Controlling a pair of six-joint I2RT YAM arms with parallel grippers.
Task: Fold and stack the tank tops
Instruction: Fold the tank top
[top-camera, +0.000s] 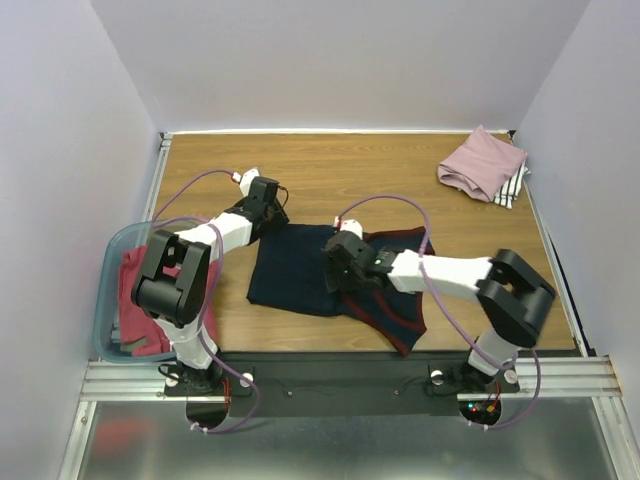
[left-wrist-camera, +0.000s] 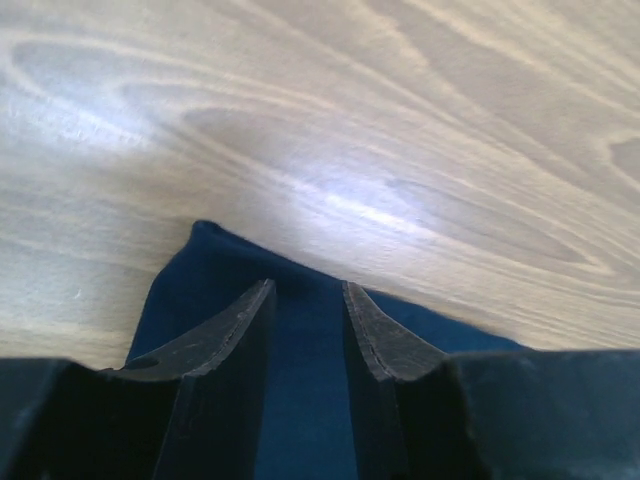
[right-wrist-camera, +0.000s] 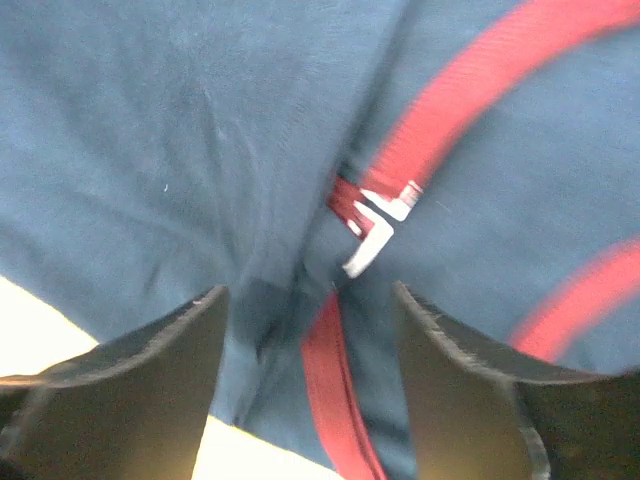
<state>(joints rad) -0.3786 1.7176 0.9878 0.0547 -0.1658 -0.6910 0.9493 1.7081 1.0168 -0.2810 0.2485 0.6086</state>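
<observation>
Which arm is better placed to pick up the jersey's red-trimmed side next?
Right. The right end effector, open, hovers directly over the jersey's red trim. The left end effector sits at the jersey's far left corner, away from it.

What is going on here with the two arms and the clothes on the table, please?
The two arms are folding a navy jersey with red trim, which is spread on the wooden table. The left hand sits open at the jersey's far left corner, and the right hand hovers open over the trimmed part near the middle. Neither visibly grips the cloth. A pink top lies folded on a striped one at the far right corner. Red tops sit in the teal tub at the near left.
</observation>
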